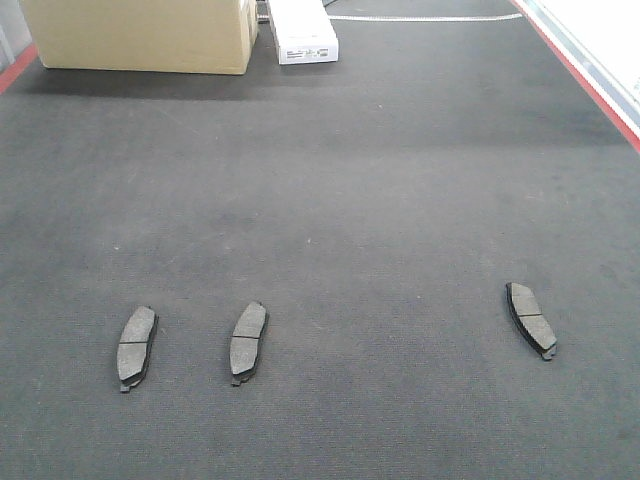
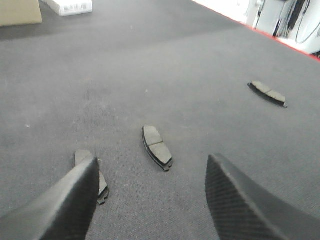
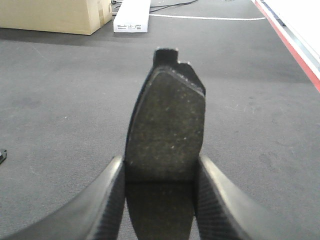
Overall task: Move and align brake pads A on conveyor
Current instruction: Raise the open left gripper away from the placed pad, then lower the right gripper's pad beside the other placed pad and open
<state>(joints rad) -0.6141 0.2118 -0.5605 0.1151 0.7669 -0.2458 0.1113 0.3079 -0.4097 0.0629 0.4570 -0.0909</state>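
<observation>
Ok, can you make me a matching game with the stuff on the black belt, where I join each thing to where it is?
Things:
1. pad held by right end effector
2. pad alone on the right
3. cardboard box
4. white box

Places:
A. far left corner of the belt
B. lying flat, apart from the two left pads
C. pinched between two fingers, off the belt
D. just right of the cardboard box

Pairs: 1-C, 2-B, 3-A, 4-D
</observation>
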